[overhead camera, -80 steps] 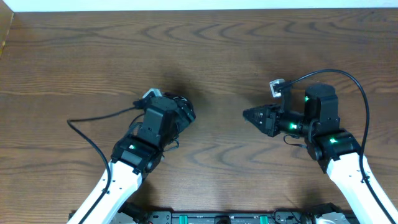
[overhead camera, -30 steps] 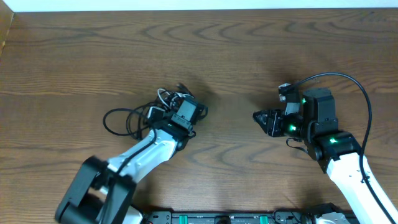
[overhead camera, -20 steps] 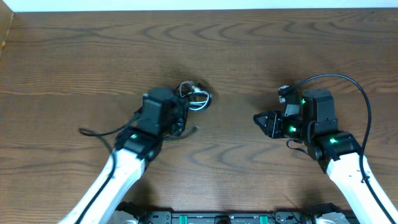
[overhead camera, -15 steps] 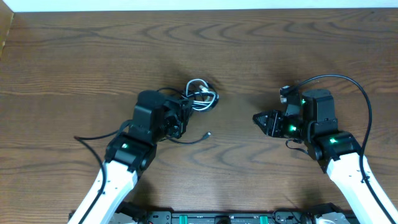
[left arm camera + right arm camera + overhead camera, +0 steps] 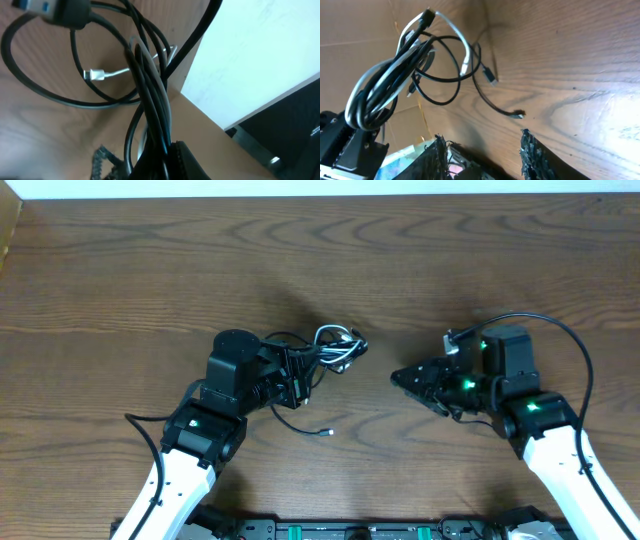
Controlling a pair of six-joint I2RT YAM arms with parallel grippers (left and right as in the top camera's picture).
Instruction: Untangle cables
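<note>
The cables hang as one tangled bundle of black and white cords just above the table's middle. My left gripper is shut on the bundle's lower part. In the left wrist view the black strands run straight down into the jaws, and a white plug dangles beside them. One loose black end dangles above the table. My right gripper points left at the bundle, a short gap away and open. Its wrist view shows the looped cables ahead, with nothing between its fingers.
The wooden table spreads out behind both arms. A thicker black arm cord arcs over the right arm. Another arm cord lies beside the left arm.
My left arm has swung the held bundle to the right, toward the table's middle. The right gripper has opened wider.
</note>
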